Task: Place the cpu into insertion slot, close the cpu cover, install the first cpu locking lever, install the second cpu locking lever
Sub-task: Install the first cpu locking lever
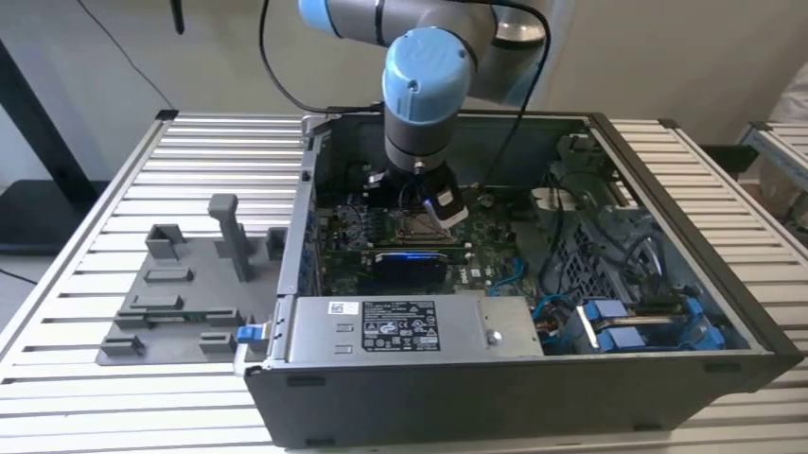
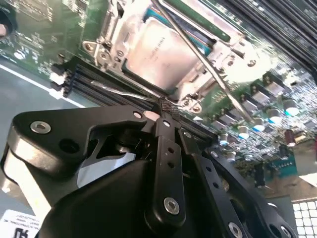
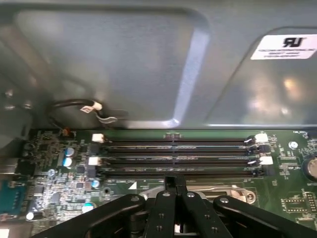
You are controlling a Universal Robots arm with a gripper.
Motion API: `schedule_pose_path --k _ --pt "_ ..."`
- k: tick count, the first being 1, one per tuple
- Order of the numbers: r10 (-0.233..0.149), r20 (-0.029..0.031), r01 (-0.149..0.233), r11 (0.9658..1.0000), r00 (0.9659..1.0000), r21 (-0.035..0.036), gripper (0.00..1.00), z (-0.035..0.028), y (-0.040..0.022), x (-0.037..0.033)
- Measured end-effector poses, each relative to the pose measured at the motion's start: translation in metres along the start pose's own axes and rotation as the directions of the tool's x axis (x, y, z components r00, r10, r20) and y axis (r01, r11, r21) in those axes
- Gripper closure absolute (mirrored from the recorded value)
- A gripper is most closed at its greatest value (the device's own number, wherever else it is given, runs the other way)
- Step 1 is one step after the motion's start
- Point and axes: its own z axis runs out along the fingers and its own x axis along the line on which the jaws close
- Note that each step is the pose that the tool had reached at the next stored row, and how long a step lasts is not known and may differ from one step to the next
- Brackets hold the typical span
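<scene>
Two thin levers frame the socket right now. The long lever slants across the cpu cover, and the low lever lies along the socket's edge and runs up to your gripper.

Your jaws are drawn together with no gap showing. The tip touches the low lever's end; I cannot tell whether it is pinched.

The cpu sits flat in the socket, and the cover lies down around it.

Watch what's around you. The dark memory slots run just beside the socket, right past the gripper's tip, and a loose black cable hangs beyond them against the case wall. Capacitors crowd the board on the socket's other side.

In the exterior view your arm reaches down into the open case. The power-supply box sits at the near edge, and a grey parts tray lies on the table at the exterior view's left.
</scene>
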Motion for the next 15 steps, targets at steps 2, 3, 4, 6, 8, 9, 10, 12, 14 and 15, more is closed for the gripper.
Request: schedule_pose_path --k 2,3,4,6,8,9,10,12,14,15 --pt "0.000 0.0001 0.000 1.0000 1.0000 -0.0002 0.89 0.0009 0.0001 -0.0039" --pt "0.000 0.0000 0.000 1.0000 1.0000 -0.0002 0.89 0.0013 0.0001 -0.0058" --pt "0.000 0.0001 0.000 1.0000 1.0000 -0.0002 0.89 0.0017 0.0001 -0.0077" --pt "0.000 0.0000 0.000 1.0000 1.0000 -0.0002 0.89 0.0024 0.0000 -0.0115" --pt "0.000 0.0001 0.000 1.0000 1.0000 -0.0001 0.89 0.0027 -0.0001 -0.0147" --pt "0.000 0.0000 0.000 1.0000 1.0000 -0.0002 0.89 0.0029 -0.0001 -0.0162" --pt "0.000 0.0001 0.000 1.0000 1.0000 -0.0002 0.89 0.0031 -0.0001 -0.0177" --pt "0.000 0.0001 0.000 1.0000 1.0000 -0.0002 0.89 0.0035 -0.0001 -0.0211" --pt "0.000 0.0001 0.000 1.0000 1.0000 -0.0001 0.89 0.0039 0.0002 -0.0232" --pt "0.000 0.0003 0.000 1.0000 1.0000 -0.0003 0.89 0.0039 0.0002 -0.0232"
